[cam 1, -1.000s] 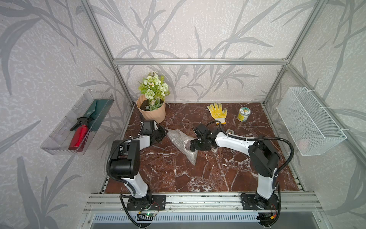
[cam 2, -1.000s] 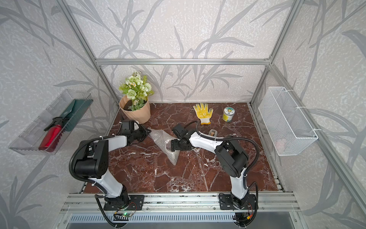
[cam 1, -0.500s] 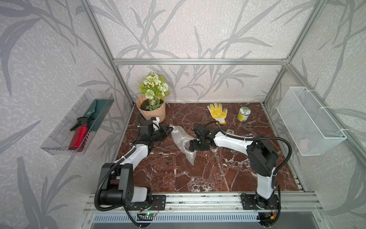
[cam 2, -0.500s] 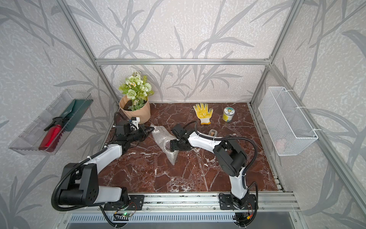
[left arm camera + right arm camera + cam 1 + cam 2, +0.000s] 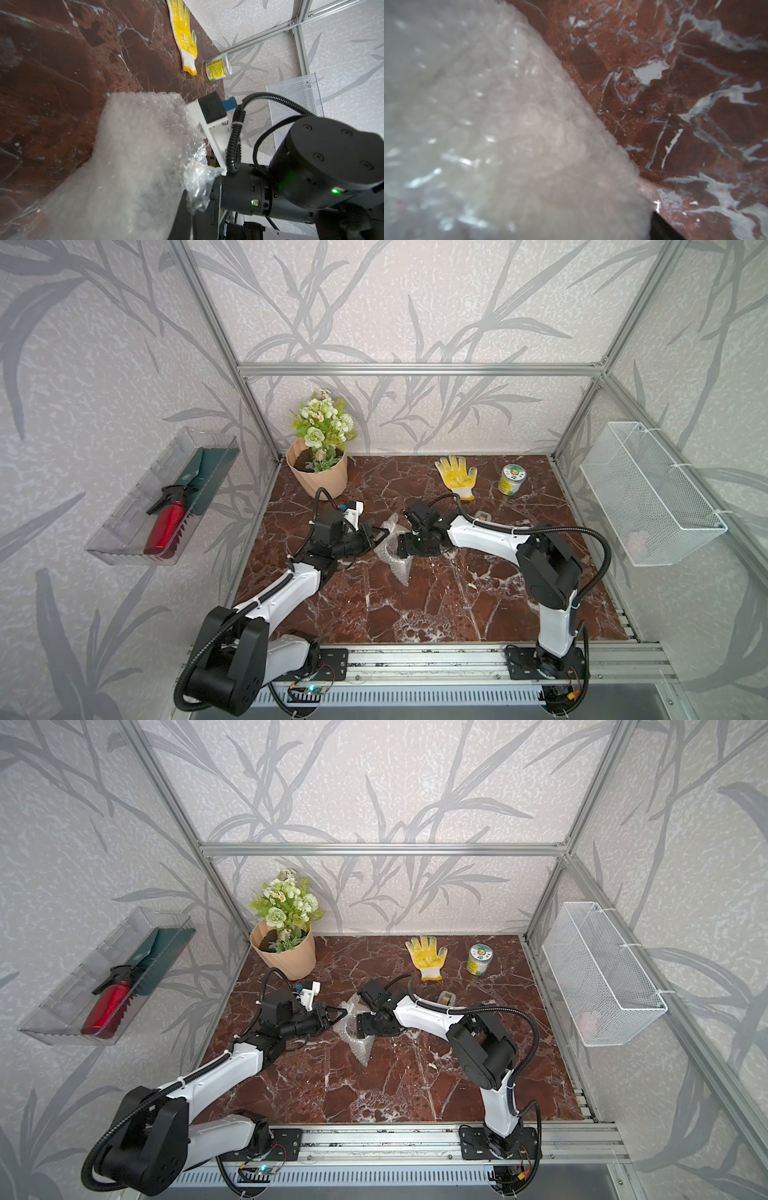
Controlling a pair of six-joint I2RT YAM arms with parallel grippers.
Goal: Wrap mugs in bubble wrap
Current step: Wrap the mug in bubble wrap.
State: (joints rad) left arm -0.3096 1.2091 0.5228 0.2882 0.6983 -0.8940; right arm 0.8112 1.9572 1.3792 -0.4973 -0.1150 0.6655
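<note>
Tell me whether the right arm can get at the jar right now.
Probably yes: nothing tall stands between the right gripper and the jar, and the glove lies off to one side. It would have to leave the wrap first.

Left end effector (image 5: 385,534) shut, raised

Clear bubble wrap (image 5: 398,568); red-brown tabletop (image 5: 457,593) (white veins); yellow glove (image 5: 456,477).

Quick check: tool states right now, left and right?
Left tool: closed, pinching the edge of the bubble wrap.
Right tool: jaws wide against the bubble wrap; whether it grips anything cannot be told.
</note>
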